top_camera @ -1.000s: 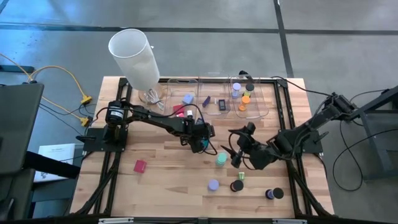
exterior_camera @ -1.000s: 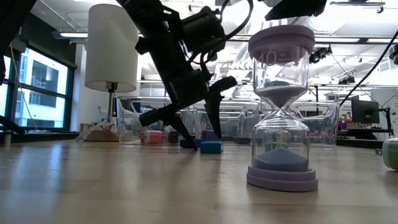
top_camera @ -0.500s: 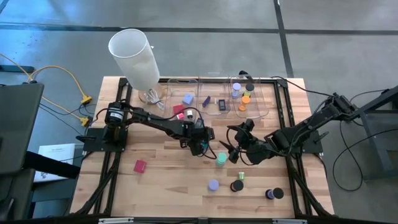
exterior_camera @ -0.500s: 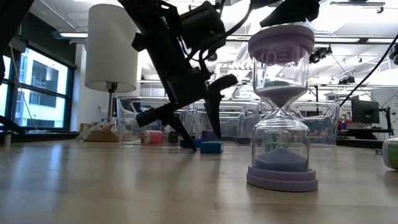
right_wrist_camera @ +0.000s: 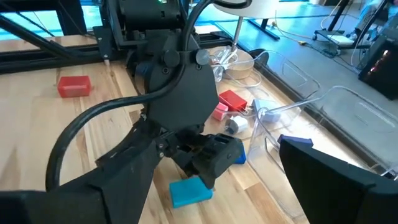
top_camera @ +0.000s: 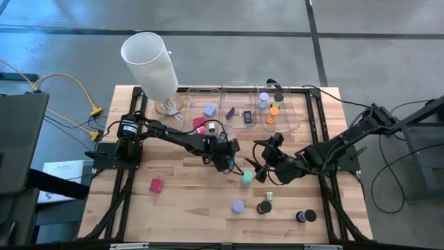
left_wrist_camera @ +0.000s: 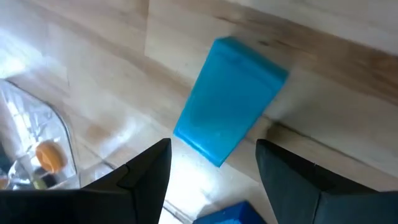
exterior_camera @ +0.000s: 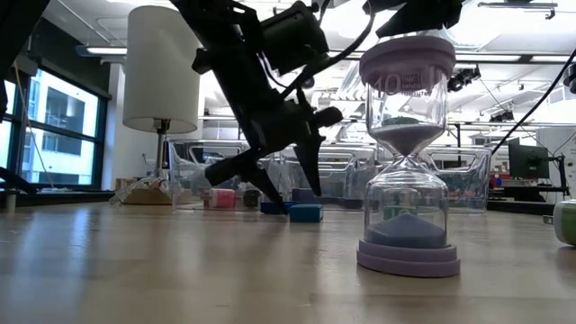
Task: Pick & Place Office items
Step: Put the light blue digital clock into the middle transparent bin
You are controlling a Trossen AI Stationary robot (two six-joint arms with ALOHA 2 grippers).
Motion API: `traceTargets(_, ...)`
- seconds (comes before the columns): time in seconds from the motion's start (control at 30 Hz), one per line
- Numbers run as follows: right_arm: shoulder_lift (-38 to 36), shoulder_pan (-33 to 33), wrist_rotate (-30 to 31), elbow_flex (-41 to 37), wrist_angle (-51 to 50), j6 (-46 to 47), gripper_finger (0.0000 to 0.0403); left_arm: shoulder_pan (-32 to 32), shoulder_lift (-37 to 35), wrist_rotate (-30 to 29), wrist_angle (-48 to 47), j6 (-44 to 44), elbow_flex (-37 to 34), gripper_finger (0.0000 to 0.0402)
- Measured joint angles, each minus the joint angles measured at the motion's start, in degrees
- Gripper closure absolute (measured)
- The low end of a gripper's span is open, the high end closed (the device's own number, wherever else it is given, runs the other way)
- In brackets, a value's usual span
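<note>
- A flat teal rectangular block (left_wrist_camera: 230, 99) lay bare on the pale wooden worktop (top_camera: 187, 201), near its middle and just on the near side of the row of clear plastic bins (top_camera: 243, 111); nothing gripped it.
- The left gripper (left_wrist_camera: 214, 165) hung right over that block with its jaws partly open, one dark finger (left_wrist_camera: 146, 177) showing on either side of the block's near end, not touching it.
- A darker blue flat piece (left_wrist_camera: 227, 214) lay just beside the teal block, under the gripper.
- The right gripper (top_camera: 255, 169) sat close to the teal block on the right arm's side, jaws wide and holding nothing, facing the left arm's wrist.
- Farther from the block, a lavender hourglass (exterior_camera: 407, 153) stood upright towards the worktop's front edge.
- A red block (top_camera: 156, 185) lay well apart from it, on the left arm's side.
- A tall white cylinder (top_camera: 149, 62) stood to the left of the bins at the far left corner.
</note>
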Motion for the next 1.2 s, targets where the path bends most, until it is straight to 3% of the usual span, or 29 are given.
traceTargets(0.3, 0.00, 0.00, 0.00, 0.00, 0.02, -0.47, 0.0071, -0.74, -0.70, -0.02, -2.49, 4.22, 0.13, 0.0175)
traceTargets(0.6, 0.02, 0.00, 0.15, 0.00, 0.00, -1.23, 0.0071, -0.74, -1.15, 2.64, -14.08, 4.96, 6.59, 0.0175)
traceTargets(1.0, 0.02, 0.06, 0.19, 0.00, 0.00, -1.98, 0.0071, -0.72, -1.18, 6.74, -13.99, 12.76, 6.86, 0.0175)
traceTargets(1.2, 0.02, 1.31, 3.11, 0.00, 0.59, -4.38, 0.0071, -0.17, -0.48, 8.61, -13.17, 14.90, 6.89, 0.0175)
